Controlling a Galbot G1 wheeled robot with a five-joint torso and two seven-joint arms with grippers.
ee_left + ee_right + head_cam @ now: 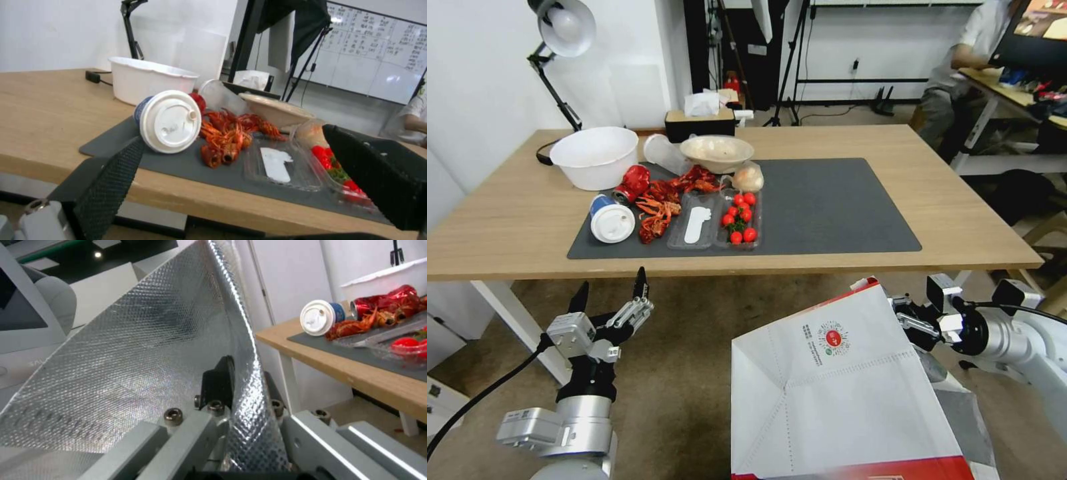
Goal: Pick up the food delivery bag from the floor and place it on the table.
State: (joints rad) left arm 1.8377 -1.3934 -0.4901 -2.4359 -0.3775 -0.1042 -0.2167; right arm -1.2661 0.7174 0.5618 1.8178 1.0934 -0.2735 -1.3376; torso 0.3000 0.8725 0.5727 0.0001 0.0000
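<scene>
Gripping the top edge of the food delivery bag (840,393), the right gripper (908,325) had its fingers closed on the foil-lined wall, one finger inside against the silver lining and one outside, as the right wrist view showed; the bag hung off the floor (694,373), tilted, in front of and below the near edge of the table (514,227), on the robot's right side; its mouth pointed toward the right gripper and its base to the left, so the base-to-mouth axis ran roughly left to right; the table's free space, the bare right half of the dark grey mat (840,207), lay ahead and above the bag, which I judged the lift had to clear; the left gripper (610,297) hovered empty with fingers spread wide, left of the bag and just below the table edge, well apart from the bag; the right arm was clearly the nearer.
</scene>
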